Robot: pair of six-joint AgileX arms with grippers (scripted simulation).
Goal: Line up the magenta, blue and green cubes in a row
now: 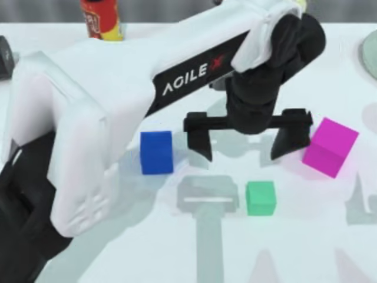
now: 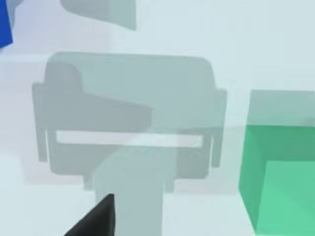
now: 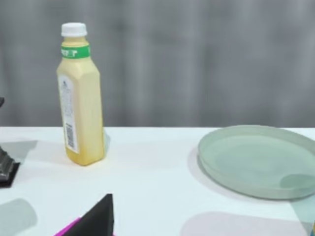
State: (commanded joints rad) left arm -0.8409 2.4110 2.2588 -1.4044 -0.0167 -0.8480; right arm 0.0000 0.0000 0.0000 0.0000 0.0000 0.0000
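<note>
Your left claw (image 1: 247, 141) hung spread wide and empty above the white surface (image 1: 294, 253), between the deep blue cube (image 1: 156, 152) and the bright magenta cube (image 1: 330, 147). The small mint green cube (image 1: 261, 197) lay just nearer the camera, nearest this arm.

left arm (image 1: 106, 112) | white shell | black AGILEX lettering strip | black tool (image 1: 247, 138)

left arm: stretched over table centre | left gripper (image 1: 246, 146): fingers spread wide, pointing down
</note>
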